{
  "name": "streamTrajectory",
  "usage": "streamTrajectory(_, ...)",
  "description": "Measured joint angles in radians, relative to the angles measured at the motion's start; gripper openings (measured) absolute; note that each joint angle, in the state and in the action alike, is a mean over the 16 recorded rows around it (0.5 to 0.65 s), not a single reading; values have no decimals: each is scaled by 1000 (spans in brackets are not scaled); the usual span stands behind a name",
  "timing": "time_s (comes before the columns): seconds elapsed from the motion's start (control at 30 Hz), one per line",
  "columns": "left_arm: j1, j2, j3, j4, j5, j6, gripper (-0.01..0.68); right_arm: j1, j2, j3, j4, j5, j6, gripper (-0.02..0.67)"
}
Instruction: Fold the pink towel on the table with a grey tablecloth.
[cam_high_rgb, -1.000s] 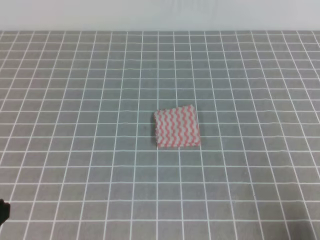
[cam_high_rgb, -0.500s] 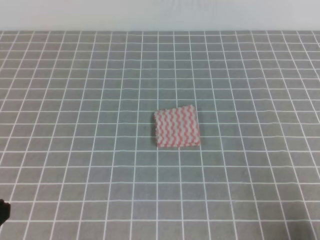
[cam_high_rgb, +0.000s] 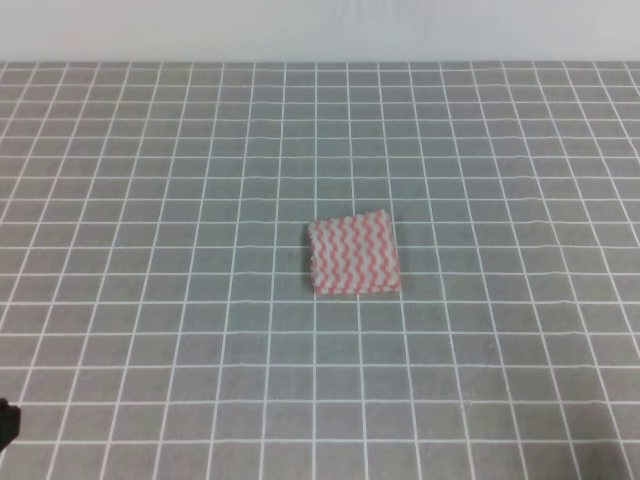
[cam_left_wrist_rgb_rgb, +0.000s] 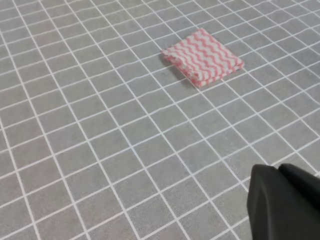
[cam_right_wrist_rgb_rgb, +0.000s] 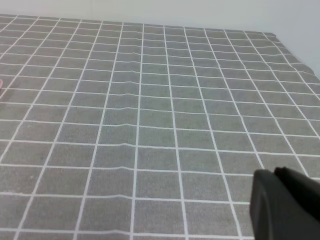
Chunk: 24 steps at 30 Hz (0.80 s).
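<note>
The pink towel (cam_high_rgb: 354, 255) lies flat in a small, compact square near the middle of the table with a grey tablecloth (cam_high_rgb: 150, 200), and nothing touches it. In the left wrist view the pink towel (cam_left_wrist_rgb_rgb: 202, 56) sits far up and ahead, well apart from my left gripper (cam_left_wrist_rgb_rgb: 278, 169). That gripper shows as two dark fingertips pressed together at the lower right. My right gripper (cam_right_wrist_rgb_rgb: 274, 171) looks the same, low over bare grey cloth (cam_right_wrist_rgb_rgb: 150, 110), holding nothing. A dark bit of my left arm (cam_high_rgb: 6, 422) peeks in at the bottom left.
The white-lined grey cloth (cam_left_wrist_rgb_rgb: 100, 125) spreads on all sides of the towel. A pale wall (cam_high_rgb: 320, 30) runs behind the table's far edge. The cloth's right edge (cam_right_wrist_rgb_rgb: 295, 60) shows in the right wrist view.
</note>
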Motion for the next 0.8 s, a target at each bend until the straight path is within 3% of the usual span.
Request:
streamTrajectory(0.2,64,-107,152,53,-288,-43,-2,0,-1,-2,0,1,2,-17)
streamTrajectory(0.53,297,-326,490,32,-758,-124,-2,0,-1,-2,0,1,4,-17)
streamTrajectory(0.8,394,-356,575,7,-685,-137,-2,0,-2,-2,0,1,4,-17)
